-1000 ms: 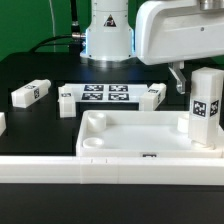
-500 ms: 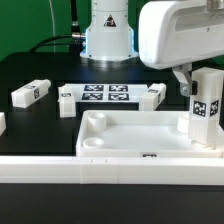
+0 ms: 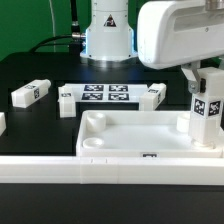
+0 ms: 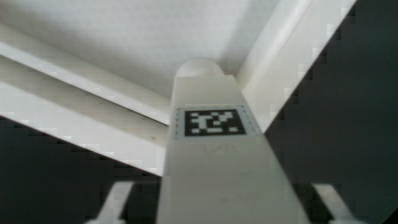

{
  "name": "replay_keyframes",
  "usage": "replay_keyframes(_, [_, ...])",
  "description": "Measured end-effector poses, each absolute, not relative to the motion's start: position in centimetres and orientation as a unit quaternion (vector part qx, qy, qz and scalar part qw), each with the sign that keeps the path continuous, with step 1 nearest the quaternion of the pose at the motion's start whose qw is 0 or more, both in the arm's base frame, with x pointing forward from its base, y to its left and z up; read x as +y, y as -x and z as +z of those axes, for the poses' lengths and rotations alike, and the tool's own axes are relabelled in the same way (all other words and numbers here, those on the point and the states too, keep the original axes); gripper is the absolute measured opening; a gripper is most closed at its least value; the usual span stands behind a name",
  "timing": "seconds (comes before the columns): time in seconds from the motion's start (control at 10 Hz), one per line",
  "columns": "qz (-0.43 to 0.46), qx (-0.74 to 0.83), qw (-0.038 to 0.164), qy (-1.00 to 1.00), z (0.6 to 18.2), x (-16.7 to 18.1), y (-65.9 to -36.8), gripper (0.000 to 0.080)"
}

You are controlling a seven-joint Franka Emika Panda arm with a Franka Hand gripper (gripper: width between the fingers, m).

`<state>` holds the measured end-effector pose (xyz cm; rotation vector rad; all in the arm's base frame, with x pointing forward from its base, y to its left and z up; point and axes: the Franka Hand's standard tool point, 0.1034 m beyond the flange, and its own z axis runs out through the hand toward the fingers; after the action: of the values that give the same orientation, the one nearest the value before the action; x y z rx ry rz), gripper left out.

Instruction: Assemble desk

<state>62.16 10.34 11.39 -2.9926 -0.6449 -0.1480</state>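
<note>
the tabletop [image 3: 110, 148] lies rim-up at the front. one leg [image 3: 207, 120] stands upright in its corner socket at the exterior view's right. the gripper [image 3: 205, 80] straddles the leg's top; its fingers [image 4: 118, 200] grip it. the step looks like seating the leg: clamp squarely on opposite flat faces, keep it plumb, and press down while turning. the leg's tag [image 4: 215, 122] is a black-and-white square code, like those on the marker board [image 3: 105, 93]. no words can be read.

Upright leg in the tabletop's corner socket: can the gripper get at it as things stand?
Likely yes: the gripper hangs right over the upright leg, straddling its top, and nothing shows between them.
</note>
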Motion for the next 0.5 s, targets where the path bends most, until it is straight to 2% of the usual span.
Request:
replay_keyframes(0.2, [-0.048,-0.182,0.04,0.981,11.37,10.32,-62.17,0.0289])
replay_keyframes(0.5, [-0.044,-0.006,0.047,0.998,11.29,10.15,-62.22,0.0289])
